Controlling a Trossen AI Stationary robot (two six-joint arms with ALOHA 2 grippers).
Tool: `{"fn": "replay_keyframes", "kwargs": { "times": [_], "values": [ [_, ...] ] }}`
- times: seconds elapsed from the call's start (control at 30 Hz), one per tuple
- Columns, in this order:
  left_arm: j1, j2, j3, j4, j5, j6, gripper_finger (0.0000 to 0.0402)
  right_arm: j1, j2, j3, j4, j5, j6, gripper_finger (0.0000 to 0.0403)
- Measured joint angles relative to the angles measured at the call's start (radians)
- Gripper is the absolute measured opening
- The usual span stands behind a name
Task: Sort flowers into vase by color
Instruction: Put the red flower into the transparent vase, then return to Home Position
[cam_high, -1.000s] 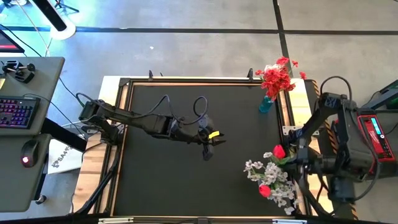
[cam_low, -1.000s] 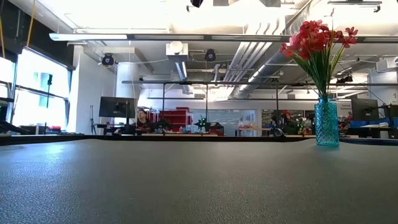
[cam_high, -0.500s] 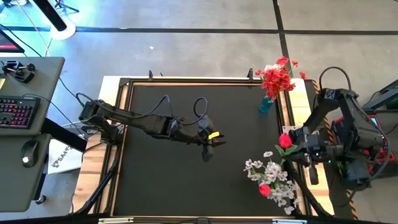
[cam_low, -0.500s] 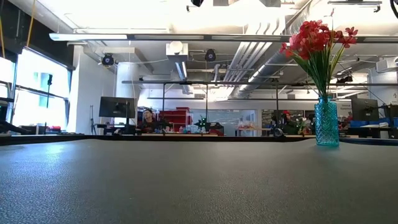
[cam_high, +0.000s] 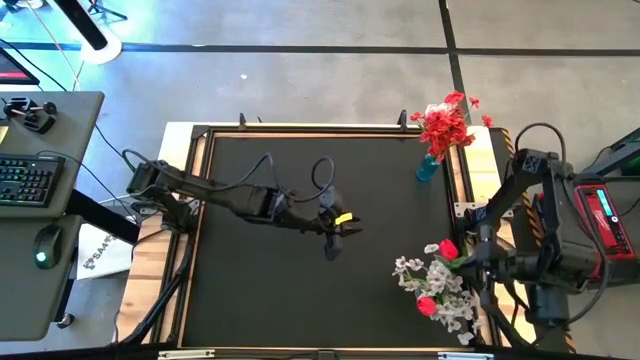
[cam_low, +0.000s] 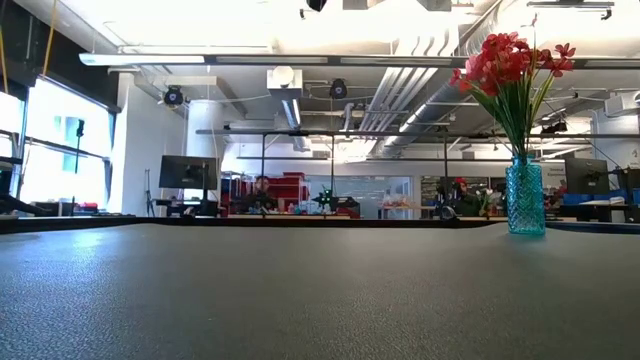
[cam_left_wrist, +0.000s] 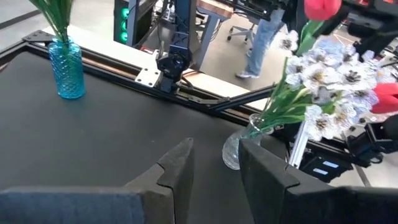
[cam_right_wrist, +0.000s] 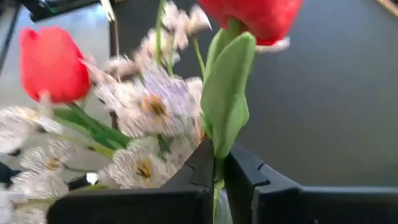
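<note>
My right gripper (cam_high: 468, 260) stands at the table's right edge, shut on a red-bud flower (cam_high: 448, 248) whose bud (cam_right_wrist: 255, 15) rises above the fingers. Just beside it a clear vase (cam_left_wrist: 239, 146) holds sprays of white blossoms (cam_high: 440, 290) and a second red bud (cam_high: 427, 306). A teal vase (cam_high: 428, 168) near the far right corner holds red blossom clusters (cam_high: 445, 122), their stems standing in it. My left gripper (cam_high: 333, 245) hovers open over the middle of the mat, away from every flower. My right gripper pinches the red-bud flower's green stem (cam_right_wrist: 217, 171) between its two fingers, just below a broad leaf (cam_right_wrist: 227, 106). The bud stands upright above the fingers. The fingers hide the stem's lower end, so I cannot tell whether it is in the clear vase.
The black mat (cam_high: 300, 290) lies bare across its middle and left. A metal frame (cam_high: 300, 130) rims the table. A side desk with a keyboard (cam_high: 25, 180) stands off to the left. A person (cam_left_wrist: 264, 37) stands beyond the table's right side.
My right gripper rose with the red-bud flower and drifted toward the far right, then came back down beside the white bouquet, close to where it was a second ago. It stayed shut on the stem throughout.
</note>
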Motion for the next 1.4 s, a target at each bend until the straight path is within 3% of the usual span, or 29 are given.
{"fn": "replay_keyframes", "kwargs": {
  "times": [0.17, 0.43, 0.57, 0.73, 1.07, 1.27, 1.4],
  "values": [
    [0.012, 0.000, 0.000, 0.001, -0.007, -0.001, 0.0115, 0.000, 0.000, -0.003, -0.004, -0.095, 0.132, 0.0057],
    [0.012, 0.000, 0.000, 0.000, -0.013, 0.018, 0.0116, 0.000, -0.040, -0.003, 0.020, -0.433, 0.264, 0.0175],
    [0.011, 0.000, 0.000, 0.000, -0.012, 0.037, 0.0116, 0.000, -0.091, 0.001, 0.077, -0.485, 0.291, 0.0202],
    [0.011, 0.000, 0.000, -0.004, -0.011, 0.028, 0.0115, 0.000, -0.133, 0.083, 0.080, -0.359, 0.255, 0.0201],
    [0.040, -0.084, -0.001, -0.015, -0.028, 0.057, 0.0114, -0.024, -0.147, 0.294, 0.075, 0.039, -0.167, 0.0172],
    [0.099, -0.130, -0.001, 0.041, -0.021, 0.079, 0.0072, -0.215, -0.151, 0.252, 0.001, 0.115, -0.368, 0.0105],
    [0.128, -0.124, 0.000, 0.126, 0.012, 0.112, 0.0034, -0.339, -0.205, 0.159, 0.109, 0.115, -0.529, 0.0043]
  ]
}}
